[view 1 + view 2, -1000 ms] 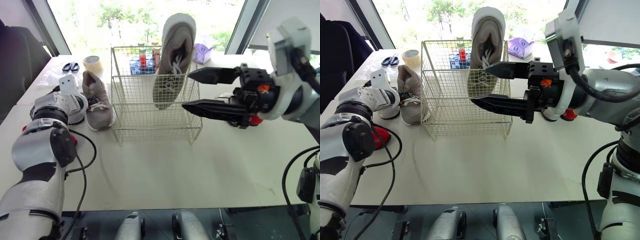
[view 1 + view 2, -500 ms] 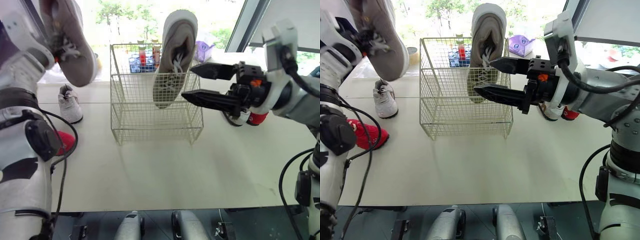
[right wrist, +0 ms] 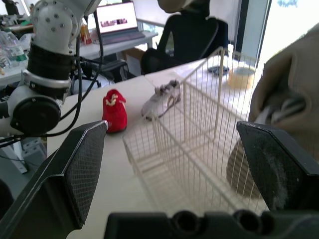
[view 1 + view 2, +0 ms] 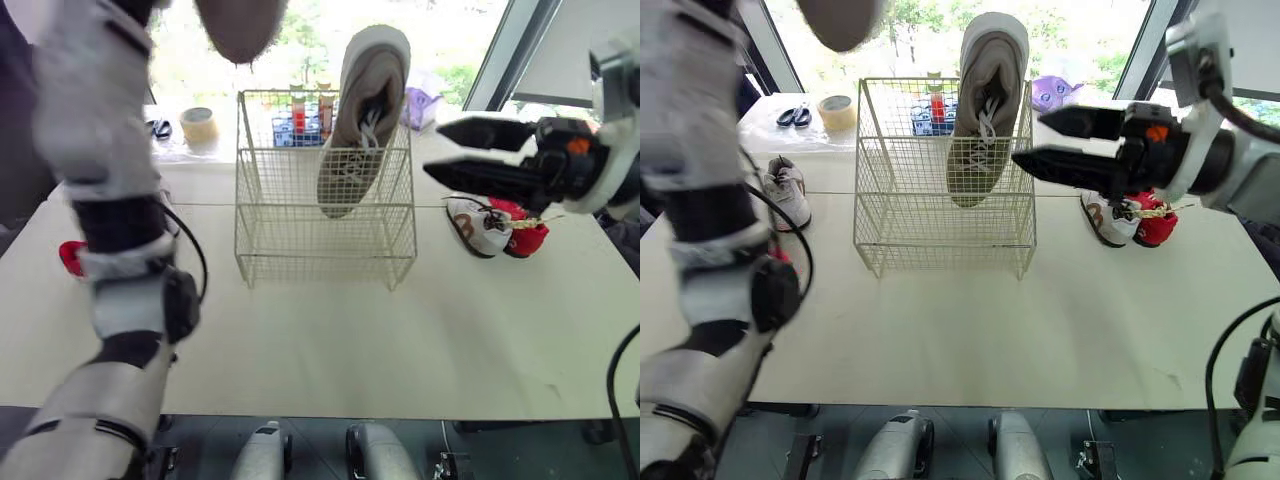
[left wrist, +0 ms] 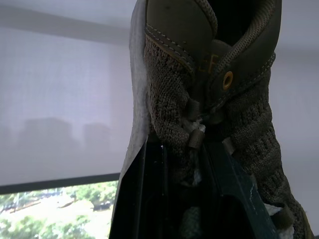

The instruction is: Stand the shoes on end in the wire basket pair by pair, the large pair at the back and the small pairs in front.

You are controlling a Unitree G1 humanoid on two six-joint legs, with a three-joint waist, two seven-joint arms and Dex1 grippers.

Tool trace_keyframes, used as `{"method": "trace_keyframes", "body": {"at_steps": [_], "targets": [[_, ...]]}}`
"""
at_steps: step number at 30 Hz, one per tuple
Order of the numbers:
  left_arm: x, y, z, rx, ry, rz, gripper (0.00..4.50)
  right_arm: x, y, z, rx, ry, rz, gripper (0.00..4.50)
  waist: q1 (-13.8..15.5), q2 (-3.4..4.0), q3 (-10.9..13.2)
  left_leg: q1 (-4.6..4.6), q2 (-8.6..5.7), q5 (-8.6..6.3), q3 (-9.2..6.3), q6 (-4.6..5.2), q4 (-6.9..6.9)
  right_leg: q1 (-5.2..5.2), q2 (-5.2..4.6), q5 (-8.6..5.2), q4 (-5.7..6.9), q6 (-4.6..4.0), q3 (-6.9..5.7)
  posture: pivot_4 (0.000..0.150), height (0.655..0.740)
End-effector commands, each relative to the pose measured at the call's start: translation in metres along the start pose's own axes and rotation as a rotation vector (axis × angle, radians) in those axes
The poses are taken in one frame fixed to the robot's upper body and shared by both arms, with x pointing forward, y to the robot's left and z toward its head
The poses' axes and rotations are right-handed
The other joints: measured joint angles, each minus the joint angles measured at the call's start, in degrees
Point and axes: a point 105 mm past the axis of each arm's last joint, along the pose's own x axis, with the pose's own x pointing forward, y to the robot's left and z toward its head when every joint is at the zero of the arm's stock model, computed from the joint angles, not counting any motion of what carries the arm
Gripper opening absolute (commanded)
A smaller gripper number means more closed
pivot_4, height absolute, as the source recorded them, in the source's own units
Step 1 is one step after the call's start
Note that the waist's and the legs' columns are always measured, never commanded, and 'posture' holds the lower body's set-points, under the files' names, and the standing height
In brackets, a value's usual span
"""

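The wire basket (image 4: 300,230) stands mid-table with one large grey shoe (image 4: 365,115) on end at its back right, toe down. My left arm is raised high; its gripper (image 5: 182,154) is shut on the second large grey shoe (image 5: 239,109), whose toe (image 4: 240,25) shows above the basket's left side. My right gripper (image 4: 434,150) hangs open just right of the basket, level with its rim, holding nothing. A small white shoe (image 4: 478,225) and a small red shoe (image 4: 525,235) lie right of the basket. Another white shoe (image 4: 788,190) and red shoe (image 4: 72,255) lie to the left.
A tape roll (image 4: 200,125) and scissors (image 4: 793,116) lie at the back left. A rack of coloured bottles (image 4: 298,120) stands behind the basket, a purple object (image 4: 1050,92) at the back right. The table's front half (image 4: 330,340) is bare.
My left arm has lifted the grey shoe higher, up to the top of the view. My right gripper has drawn back to the right, away from the basket. The camera has shifted.
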Motion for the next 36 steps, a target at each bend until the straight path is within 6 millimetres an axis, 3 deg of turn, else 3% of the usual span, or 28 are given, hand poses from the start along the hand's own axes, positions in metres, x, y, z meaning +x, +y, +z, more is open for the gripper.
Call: {"method": "trace_keyframes", "body": {"at_steps": [1,11,18,24,29,36], "targets": [[-0.001,0.003,0.011,0.097,-0.096,0.052,0.22,-0.013,0.011,0.016,-0.056,-0.024,-0.004,4.50,-0.9,0.01,0.0,0.07,0.01,0.04,0.11,0.05,-0.04,-0.01,0.04,0.01,0.08,0.01,0.08,0.150,0.7400],[-0.013,0.008,-0.027,0.191,-0.071,0.159,0.22,-0.023,0.009,0.014,-0.044,-0.037,-0.067,4.50,-0.8,0.01,0.0,0.10,-0.02,0.07,0.12,0.10,-0.04,0.07,0.02,0.06,0.08,0.08,0.08,0.150,0.7400],[-0.035,-0.006,-0.075,0.294,0.014,0.115,0.22,-0.019,0.015,0.004,-0.029,-0.043,-0.052,4.50,0.3,0.01,0.0,0.08,-0.12,0.09,0.12,0.13,-0.03,0.09,-0.02,0.09,0.00,0.14,0.09,0.150,0.7400],[-0.051,-0.016,-0.110,0.258,0.074,0.138,0.22,-0.018,0.018,0.003,-0.016,-0.058,-0.052,4.50,0.4,0.02,0.0,0.25,-0.19,0.09,0.02,0.18,-0.03,0.42,-0.06,0.10,-0.13,0.16,0.02,0.150,0.7400],[-0.054,-0.015,-0.115,0.238,0.072,0.170,0.22,-0.018,0.018,0.004,-0.006,-0.061,-0.062,4.50,0.3,0.09,-0.1,1.23,-0.16,-0.07,-0.05,0.46,-0.15,1.60,0.00,0.13,-0.67,0.25,-0.07,0.150,0.7400],[-0.032,-0.006,-0.100,0.275,0.010,0.178,0.22,-0.014,0.017,0.001,0.012,-0.065,-0.070,4.50,0.4,0.08,-0.1,1.10,-0.26,-0.07,-0.06,0.61,-0.07,1.71,-0.08,0.31,-0.99,0.56,-0.07,0.150,0.7400]]}}
